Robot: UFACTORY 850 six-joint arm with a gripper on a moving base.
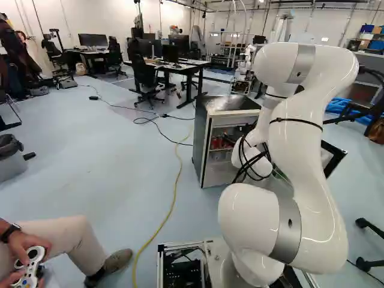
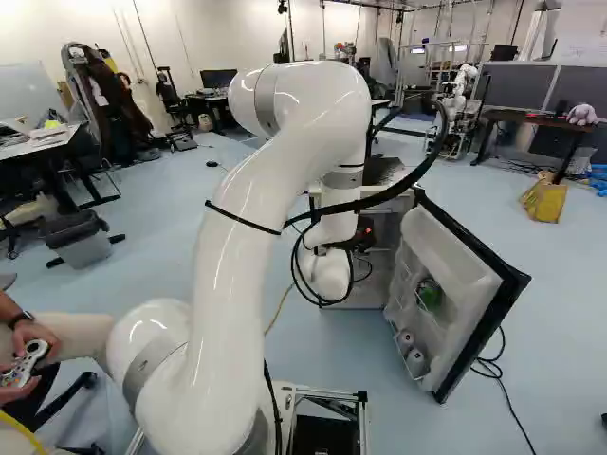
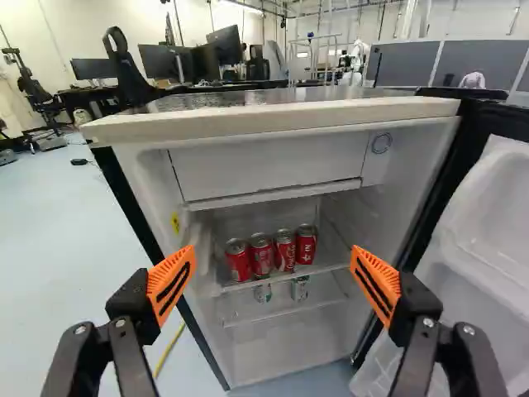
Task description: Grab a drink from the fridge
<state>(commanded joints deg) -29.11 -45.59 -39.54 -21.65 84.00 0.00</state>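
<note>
Standing open, two fingers face four red cans.

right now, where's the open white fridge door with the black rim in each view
left base view: door mostly behind the white arm, black rim showing right of it
right base view: right of the arm, inside showing
wrist view: beside the black gripper
shared landmark: dark speckled fridge top

Rises as a glossy white, jointed arm with grey bands and black straps, arches over, then folds down toward the open, black-sided fridge. Aims a black, two-fingered gripper at the fridge's open front. Spreads black fingers with slotted orange pads wide apart, tips slanting inward, facing the fridge.
</note>
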